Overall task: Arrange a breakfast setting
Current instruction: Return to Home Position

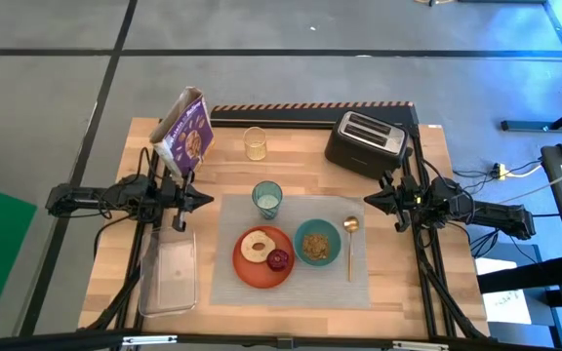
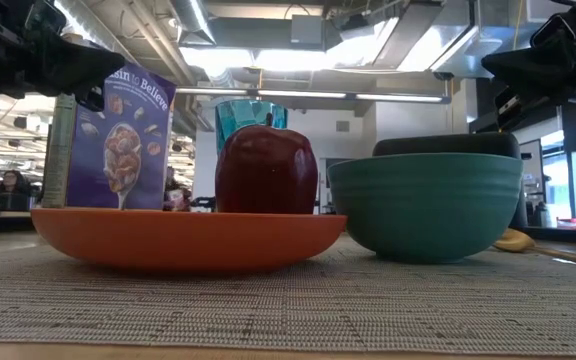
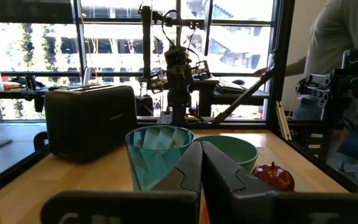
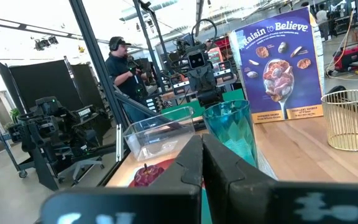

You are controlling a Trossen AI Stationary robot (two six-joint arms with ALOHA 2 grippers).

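A grey placemat (image 1: 291,285) lies on the table's near middle. On it rests an orange plate (image 1: 245,271) holding a bagel-like ring (image 1: 257,246) and a dark red fruit (image 1: 278,259). To its right stands a teal bowl (image 1: 317,242) with cereal, then a gold spoon (image 1: 350,244) lying flat. A translucent green cup (image 1: 267,199) stands upright at the mat's far edge. My left gripper (image 1: 209,201) is shut and empty, off the mat's left edge. My right gripper (image 1: 367,201) is shut and empty, off the mat's far right corner.
A purple cereal box (image 1: 185,132) stands at the far left and a black toaster (image 1: 366,141) at the far right. A small gold wire basket (image 1: 255,142) stands between them. A clear plastic container (image 1: 169,273) lies left of the mat. A person (image 4: 120,62) stands beyond the table.
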